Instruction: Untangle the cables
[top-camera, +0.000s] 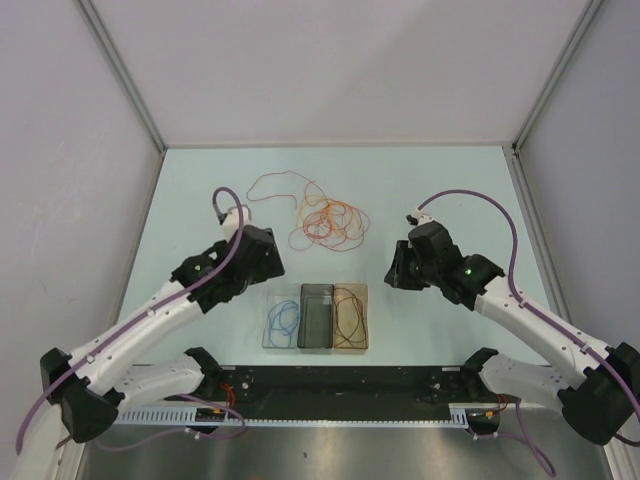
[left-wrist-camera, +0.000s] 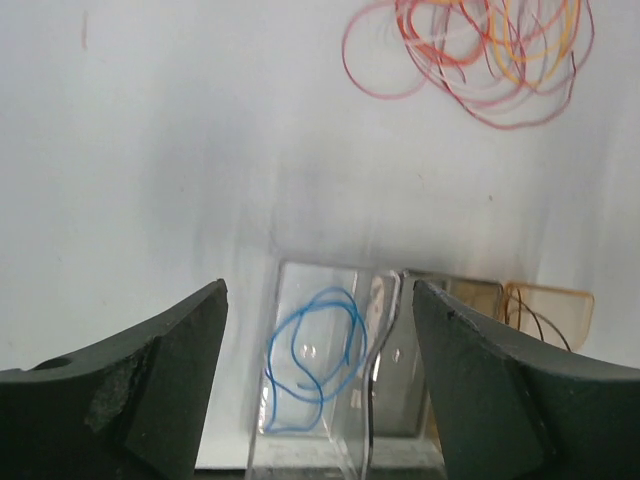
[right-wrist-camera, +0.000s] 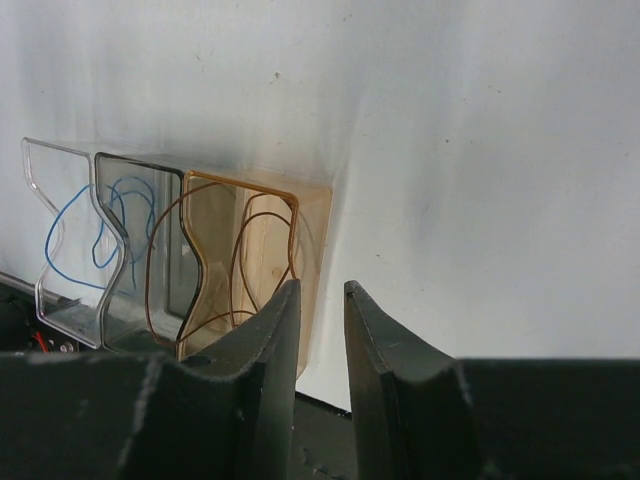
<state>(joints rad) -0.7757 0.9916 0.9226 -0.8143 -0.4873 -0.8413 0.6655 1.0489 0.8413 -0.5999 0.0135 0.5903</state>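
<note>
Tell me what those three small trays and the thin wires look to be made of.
The clear tray, smoky tray and amber tray: likely hard plastic, glossy and see-through, with glints on the walls. The cables: probably plastic-coated wire, smooth, lying in loose springy loops.

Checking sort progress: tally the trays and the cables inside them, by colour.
Clear tray: 1
Dark tray: 1
Amber tray: 1
Blue cable: 1
Brown cable: 1
Total: 5
</note>
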